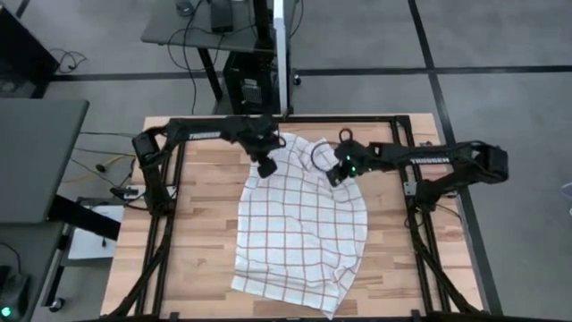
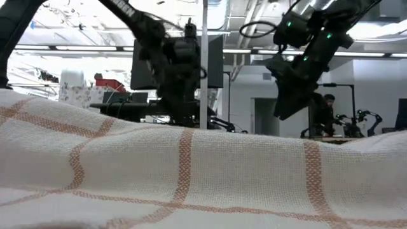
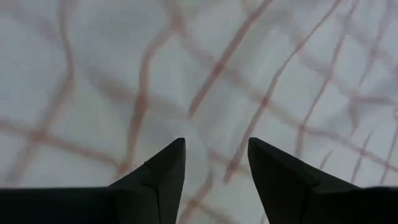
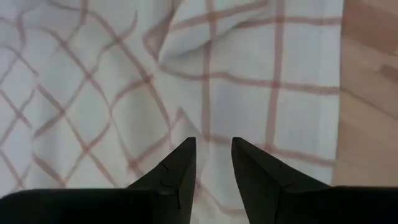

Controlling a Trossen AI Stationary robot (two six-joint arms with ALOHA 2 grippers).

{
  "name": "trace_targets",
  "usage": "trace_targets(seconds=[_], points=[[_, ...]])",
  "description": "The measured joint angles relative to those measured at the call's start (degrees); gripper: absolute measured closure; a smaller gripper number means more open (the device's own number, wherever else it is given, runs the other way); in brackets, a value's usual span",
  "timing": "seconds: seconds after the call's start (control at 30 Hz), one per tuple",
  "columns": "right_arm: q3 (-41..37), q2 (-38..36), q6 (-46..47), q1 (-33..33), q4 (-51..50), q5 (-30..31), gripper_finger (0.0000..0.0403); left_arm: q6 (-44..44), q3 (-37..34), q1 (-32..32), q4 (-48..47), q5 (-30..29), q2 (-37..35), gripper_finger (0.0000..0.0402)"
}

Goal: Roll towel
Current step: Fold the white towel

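The white towel [image 1: 304, 224] with thin red-brown grid lines lies spread on the wooden table. Its far end [image 1: 308, 152] is rumpled into folds, and its near end fills the low view [image 2: 191, 178]. My left gripper [image 1: 265, 166] is open, low over the towel's far left part, with the cloth close under its fingertips in the left wrist view [image 3: 216, 142]. My right gripper [image 1: 335, 175] is open over the towel's far right part [image 4: 213, 140], and in the low view [image 2: 289, 105] it stands clear above the cloth. My left gripper points down at the towel's far left part [image 3: 205, 93] with open fingers. I cannot tell whether the fingertips touch the cloth.
Bare wooden table [image 1: 201, 224] shows to the left and right of the towel, and its right side also shows in the right wrist view [image 4: 370, 93]. Black frame rails [image 1: 170, 215] run along both sides of the table. A person [image 2: 327, 114] stands in the room far behind.
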Motion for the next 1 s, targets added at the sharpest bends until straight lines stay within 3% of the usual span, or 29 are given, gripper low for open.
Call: trace_targets(seconds=[0.17, 0.43, 0.6, 0.77, 0.87, 1.0], points=[[0.2, 9.0, -5.1, -5.5, 3.7, -5.9, 0.0305, -3.5, -9.3, -1.3, 7.9, 0.2, -0.1, 0.0245], [1.0, 15.3, -9.6, -12.7, 2.9, -5.5, 0.0305, -4.9, -15.0, -2.0, 9.2, 0.7, -1.6, 0.0245], [0.8, 12.9, -14.2, -21.0, 0.2, -0.3, 0.0305, -4.9, -16.2, -2.0, 8.0, 0.3, -3.5, 0.0245], [0.6, 8.7, -15.4, -28.7, -0.2, -3.1, 0.0305, -6.4, -16.4, -0.9, 8.7, -1.6, -6.4, 0.0245], [0.6, 4.7, -15.3, -28.1, -0.2, -8.7, 0.0305, -7.4, -15.0, 0.7, 9.1, -3.5, -9.3, 0.0245], [0.7, -1.1, -14.9, -21.9, -1.6, -13.0, 0.0305, -6.4, -13.4, 2.8, 9.8, -7.4, -13.2, 0.0245]])
